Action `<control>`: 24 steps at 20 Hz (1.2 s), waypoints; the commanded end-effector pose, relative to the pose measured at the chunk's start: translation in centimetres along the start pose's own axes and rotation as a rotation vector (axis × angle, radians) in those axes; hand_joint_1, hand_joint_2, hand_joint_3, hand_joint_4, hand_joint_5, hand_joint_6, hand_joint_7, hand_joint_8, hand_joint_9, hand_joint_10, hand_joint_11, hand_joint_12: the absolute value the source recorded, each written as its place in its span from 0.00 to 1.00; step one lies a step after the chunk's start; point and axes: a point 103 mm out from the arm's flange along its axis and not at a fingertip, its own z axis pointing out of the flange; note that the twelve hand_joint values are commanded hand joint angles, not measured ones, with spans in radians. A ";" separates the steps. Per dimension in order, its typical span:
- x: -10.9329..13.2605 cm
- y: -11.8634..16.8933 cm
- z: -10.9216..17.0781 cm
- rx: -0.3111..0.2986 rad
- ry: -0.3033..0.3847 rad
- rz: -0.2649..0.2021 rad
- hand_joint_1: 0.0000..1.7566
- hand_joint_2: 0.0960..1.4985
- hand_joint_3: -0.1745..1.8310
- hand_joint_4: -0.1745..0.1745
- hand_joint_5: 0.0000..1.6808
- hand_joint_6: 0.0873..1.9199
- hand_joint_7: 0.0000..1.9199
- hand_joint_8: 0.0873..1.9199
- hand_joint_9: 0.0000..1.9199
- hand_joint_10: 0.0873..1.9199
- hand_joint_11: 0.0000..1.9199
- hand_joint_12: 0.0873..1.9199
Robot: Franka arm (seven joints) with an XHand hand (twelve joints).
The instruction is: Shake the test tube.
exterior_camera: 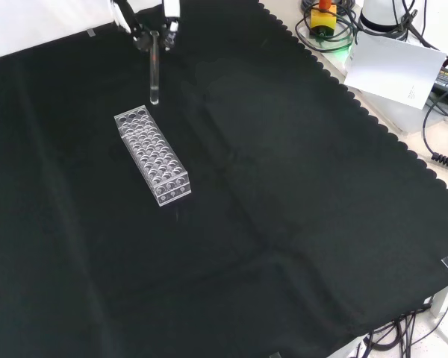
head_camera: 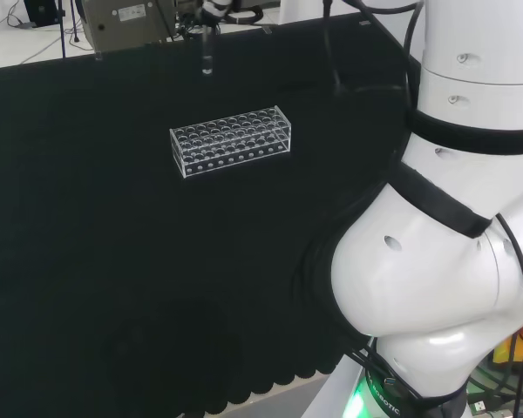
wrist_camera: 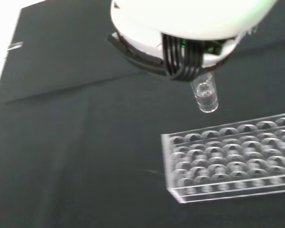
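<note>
Fingers (exterior_camera: pixel 169 22) closed round the upper end of the test tube (exterior_camera: pixel 154 71) in the front view, pinching it from both sides near the picture's top edge. Tube hanging upright below them, clear glass, its rounded lower end just above and beyond the far end of the clear rack (exterior_camera: pixel 152 154), not touching it. Palm of the hand (exterior_camera: pixel 145 19) mostly cut off by the top edge. Contents of the tube too faint to make out. Rack lying slantwise on the black cloth (exterior_camera: pixel 284 209), rows of holes open.

Head view: dark parts of the hand (head_camera: pixel 200 17) at the top edge, hard to separate from the clutter behind. Tube (head_camera: pixel 207 52) dropping straight down from there, a thin pale line against the cloth (head_camera: pixel 113 261), well beyond the rack (head_camera: pixel 232 141) and apart from it. Grip itself not readable here. Large white arm links (head_camera: pixel 444 261) covering the right side.

Wrist view: blurred white body of the hand (wrist_camera: pixel 190 19) with black cables across it, hiding the upper part of the tube. Lower end of the tube (wrist_camera: pixel 205 96) poking out beneath, rounded and clear, hanging above the cloth (wrist_camera: pixel 76 142) just beside the rack (wrist_camera: pixel 232 159), clear of its holes. Rack cut off at the picture's edge. Fingertips not distinguishable here.
</note>
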 end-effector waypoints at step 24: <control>-16.3 -2.5 -4.8 -0.034 -0.158 0.339 0.82 0.33 0.44 0.00 0.90 0.00 0.79 0.25 0.74 0.12 0.62 0.38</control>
